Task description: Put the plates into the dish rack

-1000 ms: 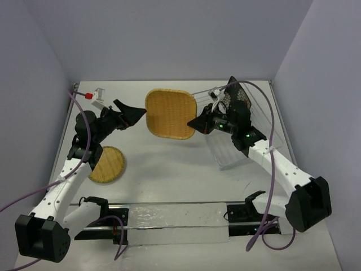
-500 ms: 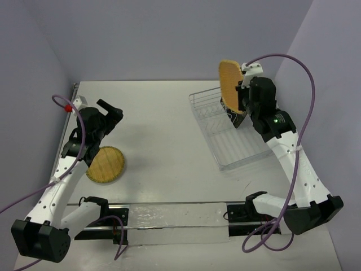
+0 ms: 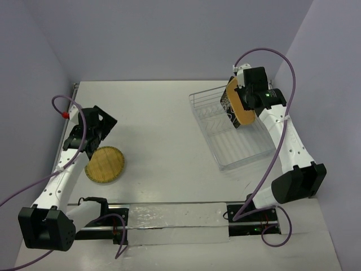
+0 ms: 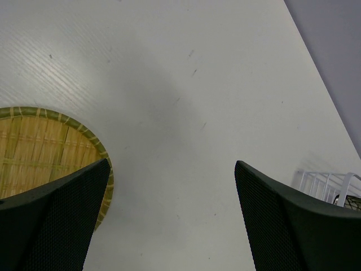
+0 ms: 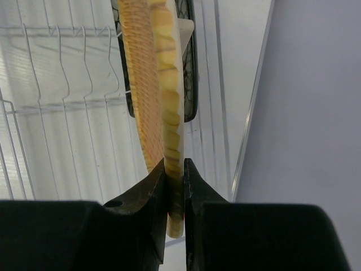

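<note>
Now the right fingers (image 5: 148, 189) are clamped on the edge of the orange plate (image 5: 148, 84), holding it upright over the dish rack (image 3: 240, 153), close beside the black plate (image 5: 190, 68) (which stands in the rack). The left fingers (image 4: 67, 209) are spread apart, holding nothing, above the table (image 3: 163, 124) beside the flat-lying yellow-green plate (image 3: 105, 165).

The orange woven-look plate (image 3: 242, 106) is being held on edge over the dish rack (image 3: 240, 151), just beside the black flowered plate (image 3: 227, 105) standing upright in it. The round yellow-green plate (image 3: 105, 165) is lying flat, well apart.
</note>
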